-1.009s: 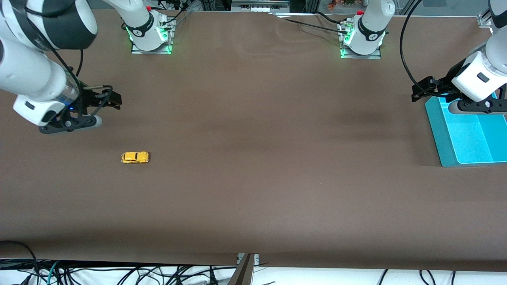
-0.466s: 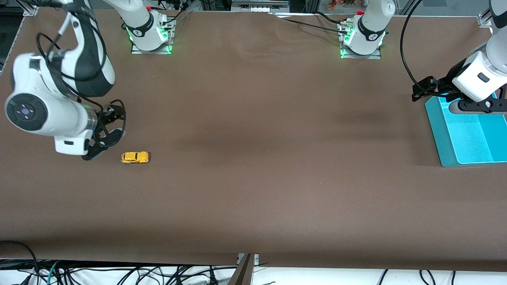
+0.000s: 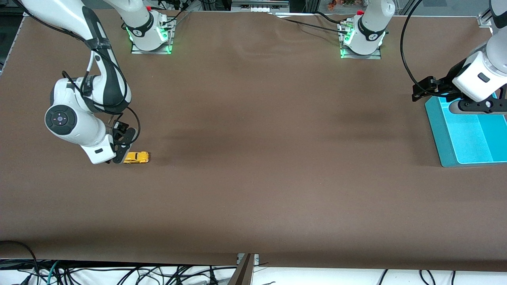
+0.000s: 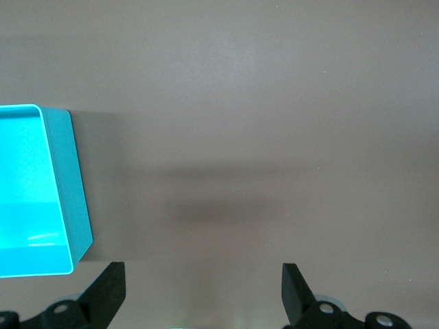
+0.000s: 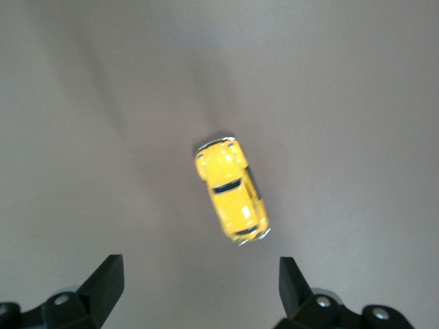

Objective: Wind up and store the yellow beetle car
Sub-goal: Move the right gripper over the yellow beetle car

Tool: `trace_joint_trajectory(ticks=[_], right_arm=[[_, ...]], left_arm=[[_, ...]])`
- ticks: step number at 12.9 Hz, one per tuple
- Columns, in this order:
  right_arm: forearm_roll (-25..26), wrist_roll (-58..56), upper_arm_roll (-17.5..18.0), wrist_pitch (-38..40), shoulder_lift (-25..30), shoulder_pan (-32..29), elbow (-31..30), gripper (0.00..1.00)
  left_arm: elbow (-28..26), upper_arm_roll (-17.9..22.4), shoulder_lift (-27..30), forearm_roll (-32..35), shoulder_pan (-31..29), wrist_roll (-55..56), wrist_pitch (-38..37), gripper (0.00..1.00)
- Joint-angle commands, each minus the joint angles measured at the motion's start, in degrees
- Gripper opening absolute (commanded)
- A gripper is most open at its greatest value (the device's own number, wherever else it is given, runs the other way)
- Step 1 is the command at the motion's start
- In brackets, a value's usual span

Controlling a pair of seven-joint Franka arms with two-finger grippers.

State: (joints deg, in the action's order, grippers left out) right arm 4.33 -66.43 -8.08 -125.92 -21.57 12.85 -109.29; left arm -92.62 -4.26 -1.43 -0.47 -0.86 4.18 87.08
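Note:
The yellow beetle car (image 3: 136,157) stands on the brown table toward the right arm's end. My right gripper (image 3: 122,148) hangs low just beside it, pointing down, and its hand covers the car's end. In the right wrist view the car (image 5: 232,190) lies just ahead of the right gripper (image 5: 199,277). Its fingers are open and nothing is between them. My left gripper (image 3: 420,90) waits open over the table at the edge of the teal bin. In the left wrist view the left gripper (image 4: 202,281) has only bare table between its fingers.
A teal bin (image 3: 439,130) sits at the left arm's end of the table, and its wall (image 4: 65,192) shows in the left wrist view. The two arm bases (image 3: 150,35) (image 3: 362,39) stand along the table's edge farthest from the camera. Cables (image 3: 119,273) hang below the near edge.
My right arm has swung down and toward the car, bringing its open gripper from well away to right beside it. The car and the left arm have not moved.

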Motion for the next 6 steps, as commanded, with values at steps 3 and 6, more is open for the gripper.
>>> trace_joint_trajectory(ticks=[3,6], right_arm=[[-0.4,-12.2,0.2,-15.7,-2.4,-1.2,-6.5,0.99],[-0.6,-16.0,0.3,-20.8,-5.1,-1.3,-6.5,0.99]], left_arm=[[1.7,0.1,-0.7,-0.1,0.0,-0.8,-1.2,1.0],[1.7,0.1,-0.8,-0.1,0.0,-0.8,-1.2,1.0]])
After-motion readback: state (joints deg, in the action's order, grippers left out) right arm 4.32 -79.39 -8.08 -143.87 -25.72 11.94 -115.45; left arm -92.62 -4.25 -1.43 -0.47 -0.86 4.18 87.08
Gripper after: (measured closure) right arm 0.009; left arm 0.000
